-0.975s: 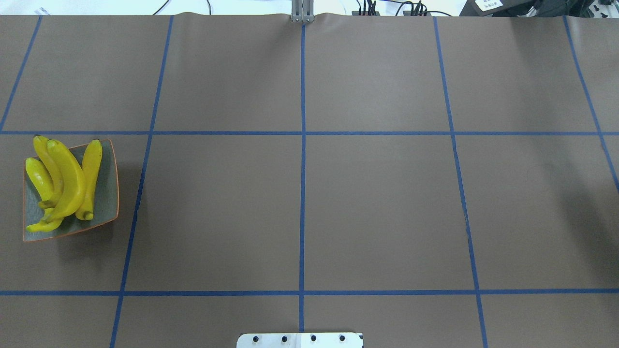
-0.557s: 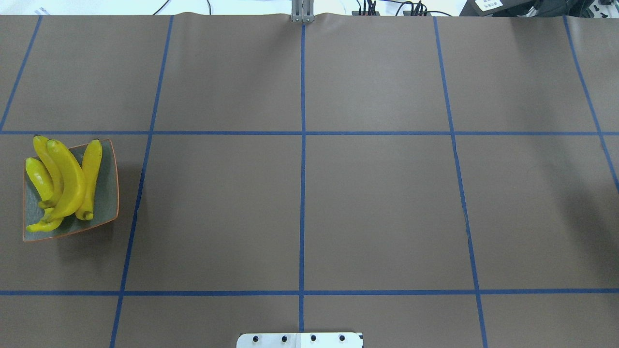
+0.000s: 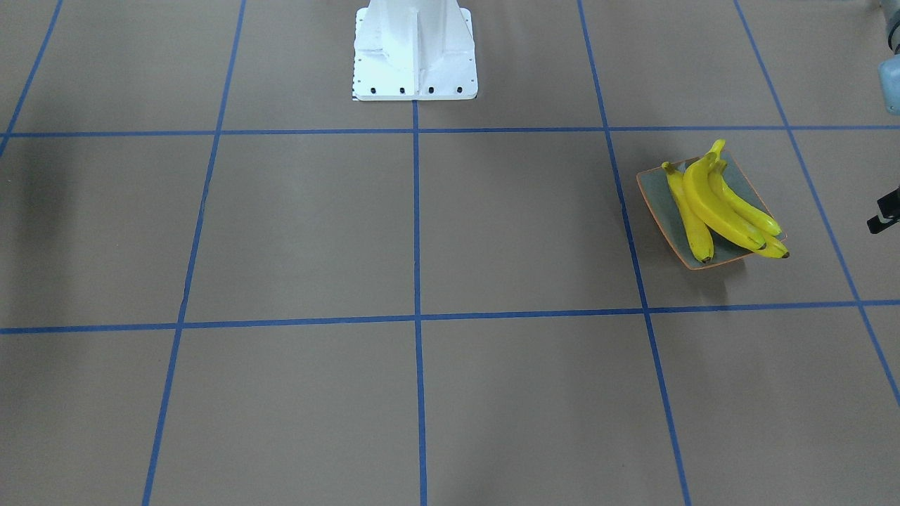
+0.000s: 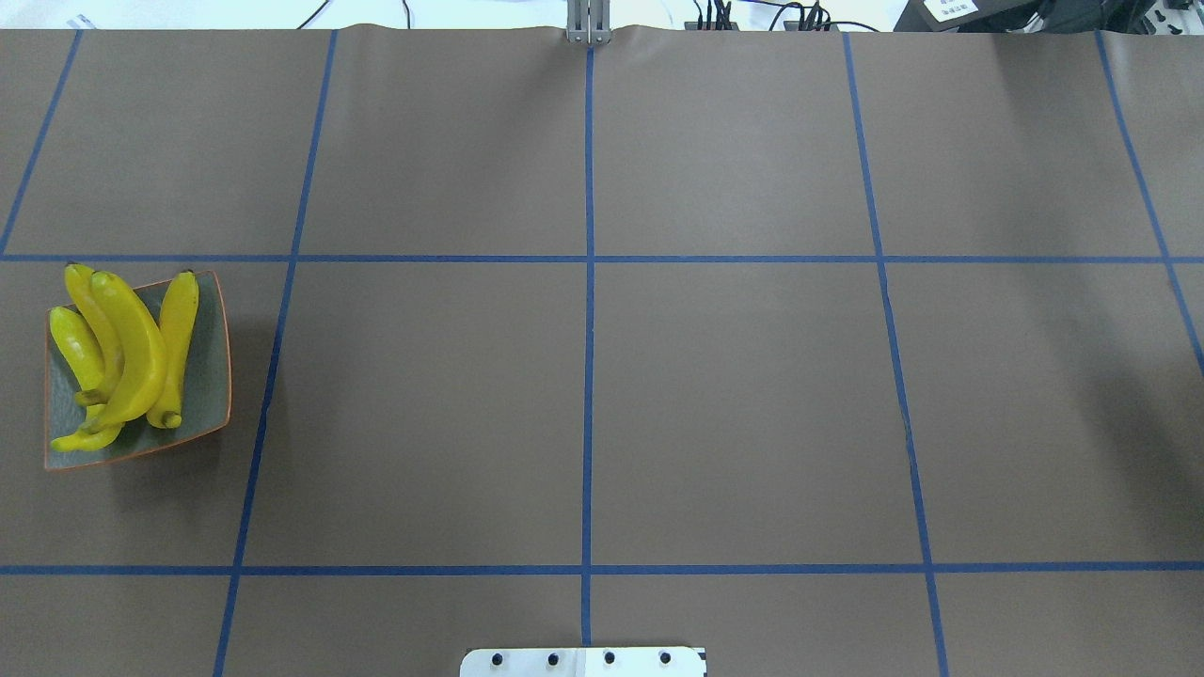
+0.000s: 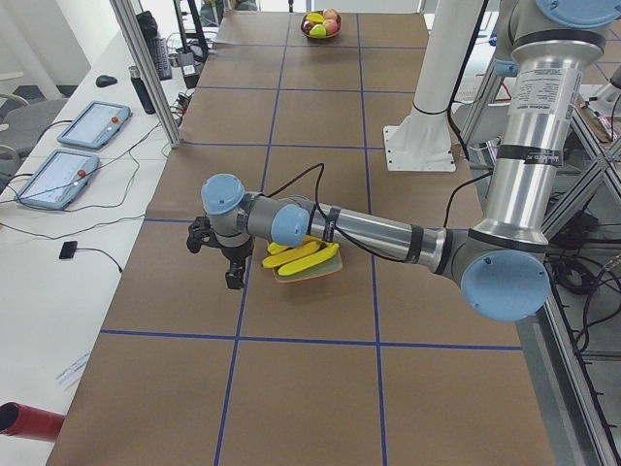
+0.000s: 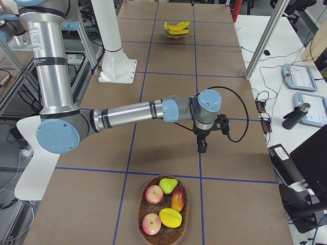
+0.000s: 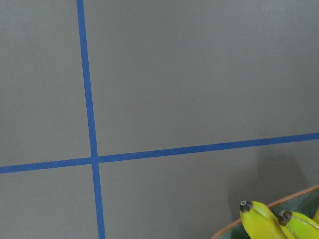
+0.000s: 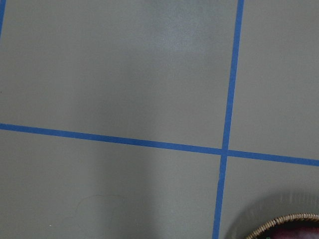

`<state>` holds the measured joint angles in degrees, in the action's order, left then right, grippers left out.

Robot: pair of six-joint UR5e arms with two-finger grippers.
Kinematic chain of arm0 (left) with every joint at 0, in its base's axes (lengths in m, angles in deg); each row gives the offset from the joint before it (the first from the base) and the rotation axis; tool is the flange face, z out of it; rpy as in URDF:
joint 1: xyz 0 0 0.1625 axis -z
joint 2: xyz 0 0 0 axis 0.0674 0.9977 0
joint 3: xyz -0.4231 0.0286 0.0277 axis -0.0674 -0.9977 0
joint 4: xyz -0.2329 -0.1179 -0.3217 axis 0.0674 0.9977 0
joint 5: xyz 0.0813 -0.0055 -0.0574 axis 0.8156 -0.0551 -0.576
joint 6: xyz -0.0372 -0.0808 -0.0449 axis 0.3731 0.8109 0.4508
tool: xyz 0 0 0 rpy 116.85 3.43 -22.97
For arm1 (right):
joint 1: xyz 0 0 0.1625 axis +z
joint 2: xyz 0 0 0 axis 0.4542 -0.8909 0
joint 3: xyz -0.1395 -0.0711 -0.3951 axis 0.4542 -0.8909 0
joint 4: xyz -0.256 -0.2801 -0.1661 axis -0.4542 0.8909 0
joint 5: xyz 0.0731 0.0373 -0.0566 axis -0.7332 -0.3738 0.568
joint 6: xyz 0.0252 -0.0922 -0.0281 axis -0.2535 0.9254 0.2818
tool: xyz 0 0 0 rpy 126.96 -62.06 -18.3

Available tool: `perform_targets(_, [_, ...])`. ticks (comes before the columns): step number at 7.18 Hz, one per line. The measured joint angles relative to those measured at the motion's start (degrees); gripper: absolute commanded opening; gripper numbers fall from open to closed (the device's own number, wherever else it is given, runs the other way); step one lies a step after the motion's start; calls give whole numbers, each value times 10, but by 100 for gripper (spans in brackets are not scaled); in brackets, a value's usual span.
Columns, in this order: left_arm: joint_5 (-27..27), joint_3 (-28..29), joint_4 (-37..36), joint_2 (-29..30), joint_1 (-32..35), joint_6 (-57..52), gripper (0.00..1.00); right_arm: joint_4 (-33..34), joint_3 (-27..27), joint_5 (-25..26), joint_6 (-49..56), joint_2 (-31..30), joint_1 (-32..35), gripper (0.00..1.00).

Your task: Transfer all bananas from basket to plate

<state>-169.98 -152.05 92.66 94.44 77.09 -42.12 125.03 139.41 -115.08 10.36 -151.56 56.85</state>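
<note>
Though wide and flat, not plain: table [image 4: 734, 395] papered in matte brown, ruled into large squares by thin blue tape [image 4: 589, 376]. Stretched low over it, left arm [image 5: 369, 231] and right arm [image 6: 127, 113], both brushed metal tubes with rounded pale blue joint caps. White flared base [image 3: 415, 49], bolted down at the robot's edge. At the robot's right end, oval woven wicker basket [image 6: 140, 217] holding rounded red and yellow fruit [image 6: 153, 194]. At the left end, small squarish grey-green plate [image 4: 202, 414], thin orange rim, edges curled upward. Piled on it, touching and overlapping, all four bananas [image 4: 132, 357]: smooth, bright yellow, curved, dark-tipped. Black left gripper [image 5: 234, 277] hanging near the plate, black right gripper [image 6: 203, 145] near the basket; fingers spread or pressed together, impossible to tell for either.
</note>
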Motion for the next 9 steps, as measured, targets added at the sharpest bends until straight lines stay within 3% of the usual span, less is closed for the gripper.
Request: perform_targets(9, [-4, -2, 9, -19, -1, 14, 99, -6, 5, -24, 5, -17, -10, 100])
